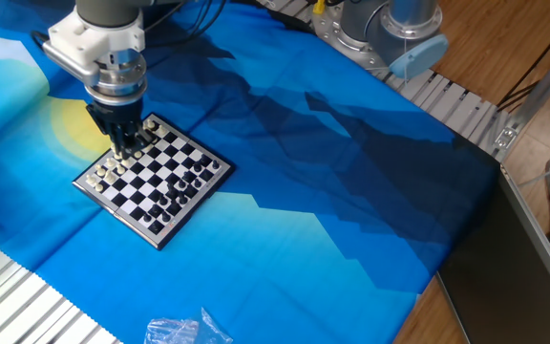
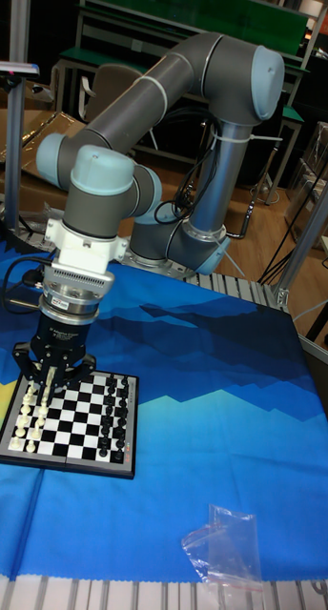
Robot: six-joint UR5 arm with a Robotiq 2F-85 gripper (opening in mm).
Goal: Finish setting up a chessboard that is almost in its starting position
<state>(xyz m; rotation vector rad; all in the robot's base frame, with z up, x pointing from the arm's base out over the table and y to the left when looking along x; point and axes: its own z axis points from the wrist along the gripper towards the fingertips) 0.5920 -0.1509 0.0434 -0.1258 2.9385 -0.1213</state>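
Observation:
The chessboard [image 1: 153, 178] [image 2: 73, 421] lies on the blue cloth at the left. It is a small black and white checked board with a dark rim. White pieces [image 2: 26, 419] line its left side and black pieces [image 2: 114, 419] its right side in the tall fixed view. My gripper [image 1: 124, 146] [image 2: 51, 384] points straight down over the white pieces' end of the board. Its fingers are drawn close together, with the tips just above the squares. Whether a piece sits between them is too small to tell.
A crumpled clear plastic bag [image 1: 184, 330] [image 2: 224, 546] lies on the cloth near the front edge. The arm's base [image 1: 380, 29] stands at the back right on a ribbed aluminium table [image 1: 452, 105]. A dark box [image 1: 533, 277] sits off the table's right side.

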